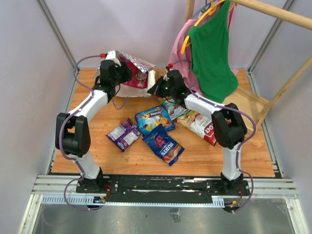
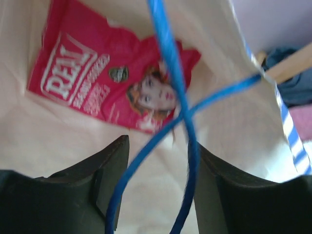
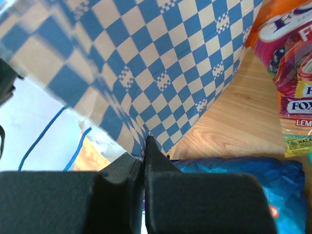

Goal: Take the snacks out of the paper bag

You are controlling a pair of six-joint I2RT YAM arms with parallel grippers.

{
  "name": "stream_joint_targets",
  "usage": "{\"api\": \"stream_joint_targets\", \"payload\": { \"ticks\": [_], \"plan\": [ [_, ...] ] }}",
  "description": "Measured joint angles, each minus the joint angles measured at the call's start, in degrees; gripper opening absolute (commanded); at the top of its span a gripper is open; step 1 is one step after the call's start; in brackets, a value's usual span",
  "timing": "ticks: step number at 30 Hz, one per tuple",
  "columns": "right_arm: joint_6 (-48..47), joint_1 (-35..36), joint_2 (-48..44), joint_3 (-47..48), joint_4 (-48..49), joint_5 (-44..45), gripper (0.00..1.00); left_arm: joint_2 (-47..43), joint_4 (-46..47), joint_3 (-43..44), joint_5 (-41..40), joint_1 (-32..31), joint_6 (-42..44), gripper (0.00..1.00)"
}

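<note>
The paper bag (image 1: 142, 63) sits upper middle of the frame, its checked wall pinched tight by the right gripper (image 3: 145, 144). The left gripper (image 2: 160, 146) hangs parted inside it, clasping nothing. A magenta-pink packet (image 2: 105, 80) lies just beyond. I'd steer clear of the blue cord handles (image 2: 168, 63), then close on the packet's edge. Other packets (image 1: 163, 145) lie on the wooden worktop (image 1: 97, 151), and a green top (image 1: 212, 53) hangs upper right.

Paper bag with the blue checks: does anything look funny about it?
Yes. The tan checked paper bag lies tipped over, a magenta foil packet still inside, and its thin blue cord handles cross between the left gripper's open fingers, where they might snag.
</note>
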Motion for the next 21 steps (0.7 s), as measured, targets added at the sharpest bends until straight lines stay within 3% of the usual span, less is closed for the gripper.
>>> {"api": "stream_joint_targets", "payload": {
  "ticks": [11,14,16,21],
  "plan": [
    [-14.91,8.92,-5.38,5.66,-12.31,21.62,0.01,10.62,3.91,7.23,-2.51,0.00,-1.49,0.74],
    [-17.27,9.31,-5.38,5.68,-13.42,24.61,0.01,13.07,3.74,7.98,-4.04,0.00,-1.55,0.84],
    [-18.36,9.31,-5.38,5.68,-13.64,25.66,0.01,15.19,3.30,10.10,-6.05,0.00,-1.64,0.97],
    [-19.87,9.31,-5.38,5.68,-13.55,25.70,0.01,20.15,1.27,18.47,-12.09,0.00,-2.58,1.00]
  ]
}}
